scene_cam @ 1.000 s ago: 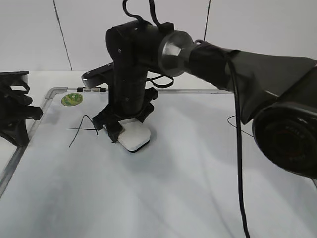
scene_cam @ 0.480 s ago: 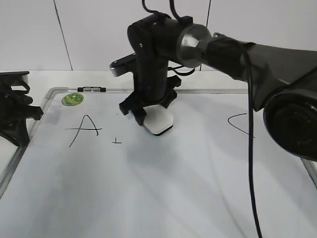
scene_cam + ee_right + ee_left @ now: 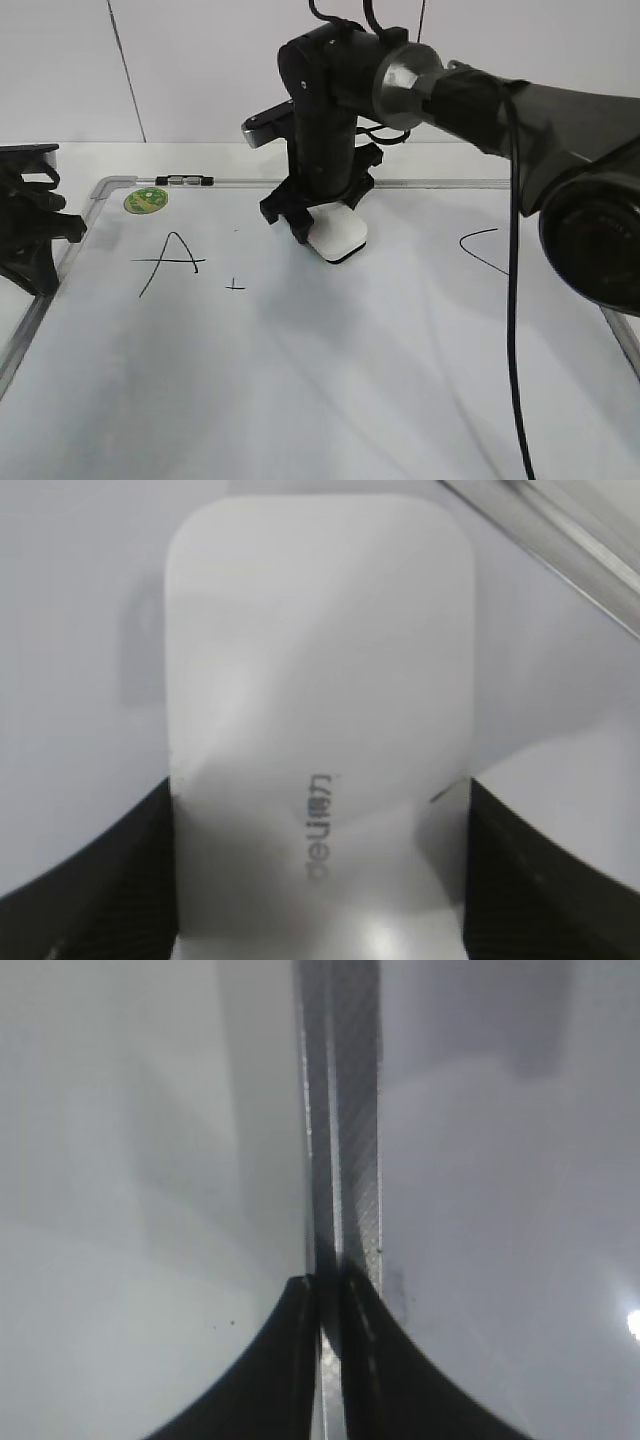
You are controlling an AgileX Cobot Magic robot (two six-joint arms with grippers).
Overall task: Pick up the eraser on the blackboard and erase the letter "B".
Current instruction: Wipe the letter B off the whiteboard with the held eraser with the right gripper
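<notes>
White wall is backing the blackboard (image 3: 300,400), where I'm clamping my right fingers (image 3: 322,222) around the eraser (image 3: 337,238), right of the "A" (image 3: 170,260). Next I'm wiping leftover marks; left fingers (image 3: 325,1360) nearly closed, empty.

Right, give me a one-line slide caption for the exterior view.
Right gripper holds the eraser on the blackboard, between the letters A and C.

The "C" (image 3: 482,250) is cut short (arm overlaps it).
</notes>
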